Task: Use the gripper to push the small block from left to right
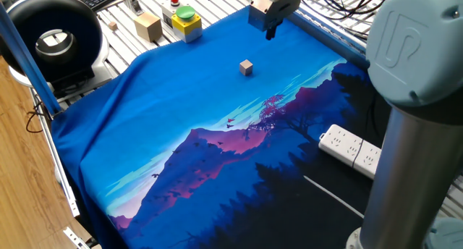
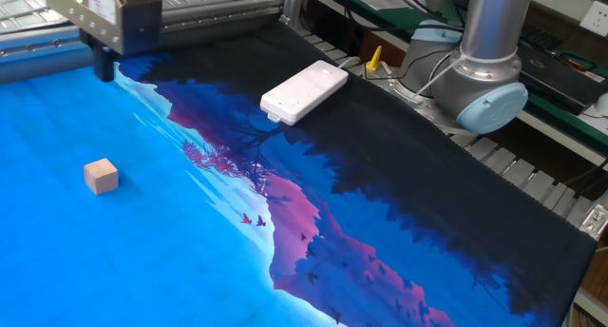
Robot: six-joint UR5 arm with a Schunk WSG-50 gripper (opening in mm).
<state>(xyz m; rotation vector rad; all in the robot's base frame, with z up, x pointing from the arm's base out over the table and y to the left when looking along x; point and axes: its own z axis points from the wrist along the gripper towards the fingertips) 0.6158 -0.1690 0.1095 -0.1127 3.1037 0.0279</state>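
The small block (image 1: 247, 67) is a tiny tan cube that sits on the light-blue part of the printed cloth (image 1: 181, 119). It also shows in the other fixed view (image 2: 101, 175). The gripper (image 1: 269, 32) hangs above the cloth's far edge, beyond the block and apart from it. Its two dark fingers are pressed together and hold nothing. In the other fixed view the gripper (image 2: 103, 70) is at the top left, well behind the block.
A larger tan block (image 1: 147, 27) and a yellow box with a green button (image 1: 187, 21) stand on the metal table beyond the cloth. A white power strip (image 1: 354, 151) lies on the cloth's dark side (image 2: 304, 91). The arm's grey column (image 1: 412, 133) fills the right.
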